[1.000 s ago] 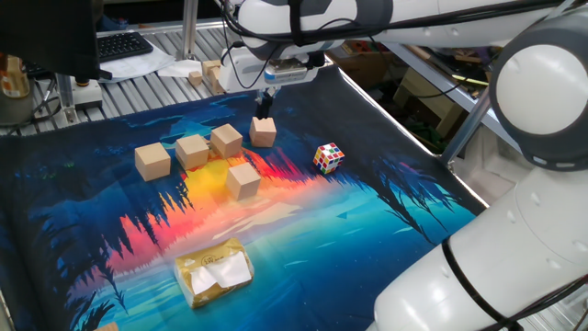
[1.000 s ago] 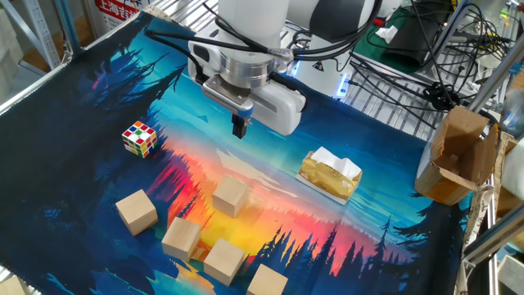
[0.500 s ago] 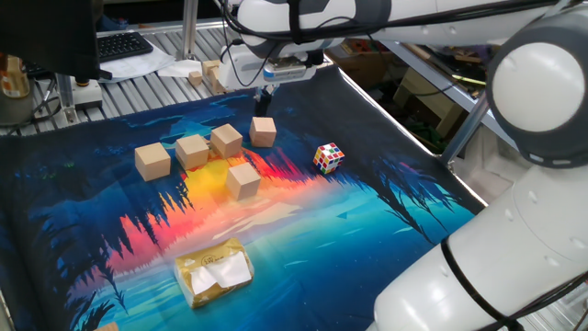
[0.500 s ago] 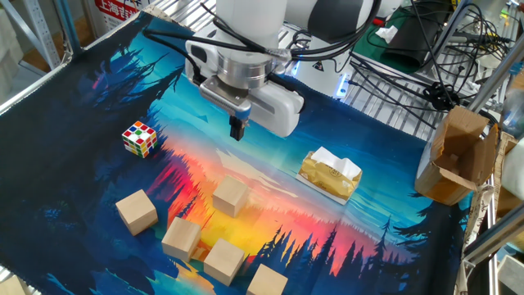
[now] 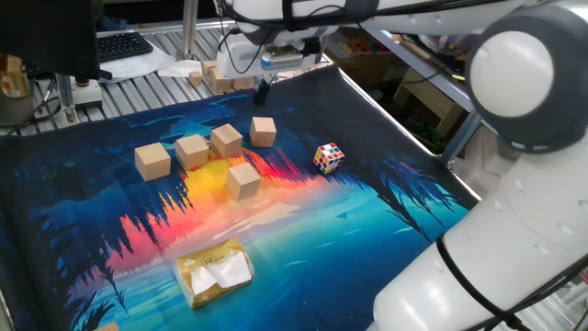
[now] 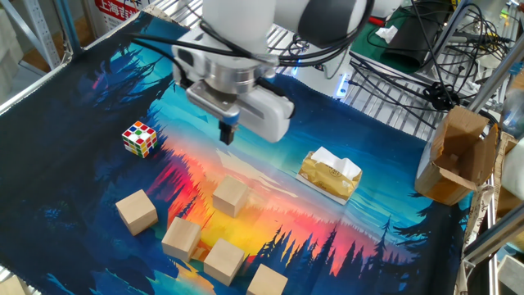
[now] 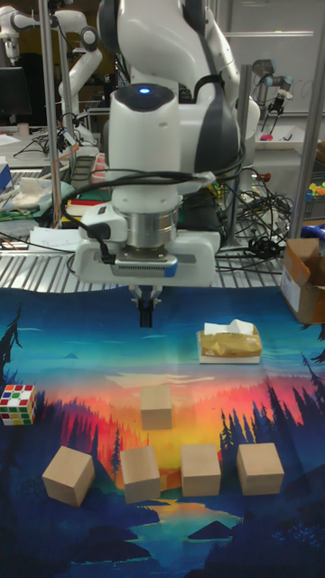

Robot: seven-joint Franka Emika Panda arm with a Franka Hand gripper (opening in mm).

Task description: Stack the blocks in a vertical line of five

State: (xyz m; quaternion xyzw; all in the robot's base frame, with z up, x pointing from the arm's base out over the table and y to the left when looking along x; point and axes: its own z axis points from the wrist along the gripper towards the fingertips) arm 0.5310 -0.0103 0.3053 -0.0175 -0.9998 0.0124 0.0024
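While claw hangs closed, empty, blocks lie below, apart.

Bright even indoor light, soft shadows, sharp focus.

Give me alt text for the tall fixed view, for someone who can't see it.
A white robot arm's closed gripper hangs empty above five wooden blocks lying unstacked on a sunset-print mat. A puzzle cube sits at the left edge and a yellowish packet to the right.
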